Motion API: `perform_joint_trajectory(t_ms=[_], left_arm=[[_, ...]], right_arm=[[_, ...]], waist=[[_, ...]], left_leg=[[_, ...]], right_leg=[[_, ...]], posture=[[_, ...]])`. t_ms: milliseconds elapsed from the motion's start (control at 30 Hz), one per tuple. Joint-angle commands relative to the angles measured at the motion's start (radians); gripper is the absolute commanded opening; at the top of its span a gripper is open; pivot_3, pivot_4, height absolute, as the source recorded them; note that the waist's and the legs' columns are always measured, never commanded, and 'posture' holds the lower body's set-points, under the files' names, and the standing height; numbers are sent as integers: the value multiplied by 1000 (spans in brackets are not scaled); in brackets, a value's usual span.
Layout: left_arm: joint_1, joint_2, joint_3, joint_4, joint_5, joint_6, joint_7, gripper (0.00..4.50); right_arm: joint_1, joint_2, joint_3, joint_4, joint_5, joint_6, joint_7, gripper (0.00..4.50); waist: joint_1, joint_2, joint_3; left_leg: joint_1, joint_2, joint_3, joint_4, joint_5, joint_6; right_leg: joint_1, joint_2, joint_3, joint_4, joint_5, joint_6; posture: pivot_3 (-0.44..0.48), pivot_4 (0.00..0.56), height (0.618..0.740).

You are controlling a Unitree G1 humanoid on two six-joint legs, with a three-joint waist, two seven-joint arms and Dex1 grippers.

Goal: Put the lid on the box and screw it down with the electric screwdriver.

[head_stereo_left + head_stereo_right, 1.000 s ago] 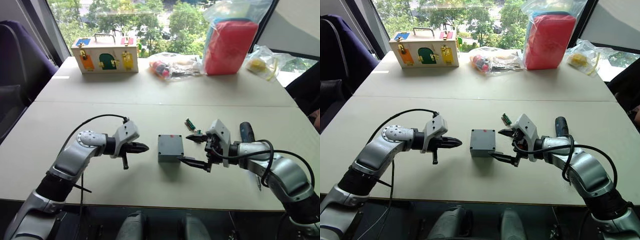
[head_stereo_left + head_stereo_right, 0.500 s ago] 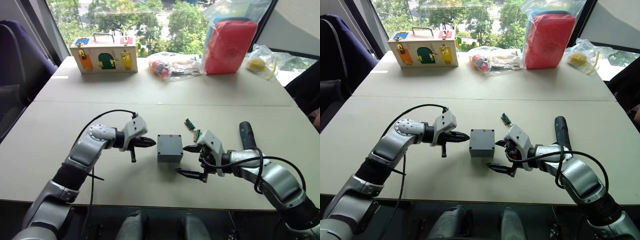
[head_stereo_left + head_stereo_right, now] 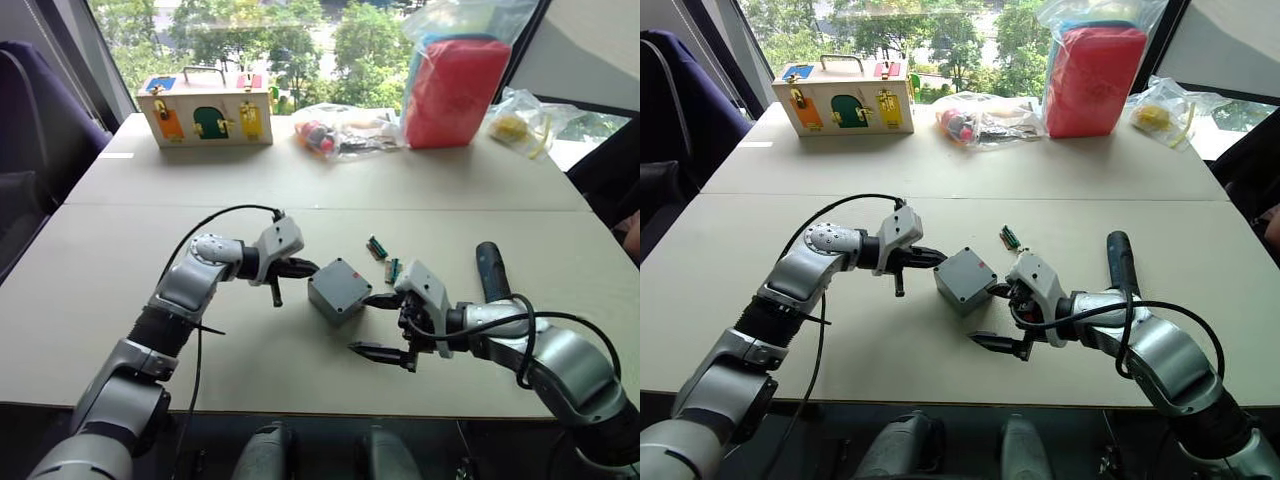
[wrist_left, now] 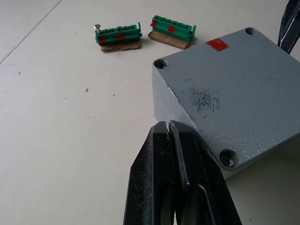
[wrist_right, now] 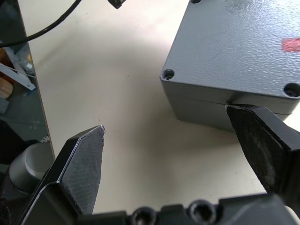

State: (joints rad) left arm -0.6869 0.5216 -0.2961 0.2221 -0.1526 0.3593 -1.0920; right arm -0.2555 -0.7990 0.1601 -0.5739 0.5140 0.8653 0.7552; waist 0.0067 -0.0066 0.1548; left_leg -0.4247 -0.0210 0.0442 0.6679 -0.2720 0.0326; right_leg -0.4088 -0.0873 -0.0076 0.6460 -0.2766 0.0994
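Note:
The grey box stands mid-table, turned askew, with the lid lying on top; its corner screw holes and red mark show. My left gripper is shut, its tips touching the box's left side. My right gripper is open at the box's right: one finger rests against the seam under the lid, the other finger hangs clear over the table. The dark electric screwdriver lies flat on the right, behind my right arm.
Two green connector pieces lie just behind the box. Along the far table edge stand a wooden box with coloured doors, clear bags of parts and a red pouch in plastic.
My left gripper moved right until its shut tips reached the box. The box has turned askew and slid slightly right, against my right gripper's upper finger.

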Motion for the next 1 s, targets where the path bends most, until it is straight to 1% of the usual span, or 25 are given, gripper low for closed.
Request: perform_joint_trajectory(t_ms=[33,100,167,333,500,633,1000], left_arm=[[34,66,36,-87,-9,21,-35,0],[86,104,33,-178,-47,72,-74,0],[126,118,30,-249,-71,114,-85,0],[172,83,18,-331,-77,176,-34,0],[165,40,16,-310,-57,164,18,0],[130,8,29,-253,-37,136,65,0],[97,-5,32,-205,-40,110,74,0]], right_arm=[[-43,-43,-23,59,-68,-87,36,4458],[-76,-43,-1,129,-108,-140,55,4458],[-108,-31,28,186,-144,-188,75,4458],[-156,12,85,272,-186,-256,133,4458],[-142,21,100,242,-157,-231,193,4458],[-107,28,89,188,-133,-185,194,4458],[-71,52,62,115,-98,-107,164,4458]], waist=[[0,0,0],[-2,0,0],[-2,0,0],[6,-1,0],[5,-1,0],[6,-1,0],[5,-1,0]], left_leg=[[0,0,0,0,0,0],[0,0,0,0,0,0],[0,0,0,0,0,0],[0,0,0,1,0,0],[0,0,0,1,0,0],[0,0,0,1,0,0],[0,0,0,1,0,0]], right_leg=[[0,0,0,0,0,0],[0,0,0,0,0,0],[0,0,0,0,0,0],[1,0,0,0,0,0],[1,0,0,0,0,0],[1,0,0,1,0,0],[1,0,0,1,0,0]], posture=[[0,150,740],[0,150,740],[0,150,740],[0,150,740],[0,150,740],[0,150,740],[0,150,740]])
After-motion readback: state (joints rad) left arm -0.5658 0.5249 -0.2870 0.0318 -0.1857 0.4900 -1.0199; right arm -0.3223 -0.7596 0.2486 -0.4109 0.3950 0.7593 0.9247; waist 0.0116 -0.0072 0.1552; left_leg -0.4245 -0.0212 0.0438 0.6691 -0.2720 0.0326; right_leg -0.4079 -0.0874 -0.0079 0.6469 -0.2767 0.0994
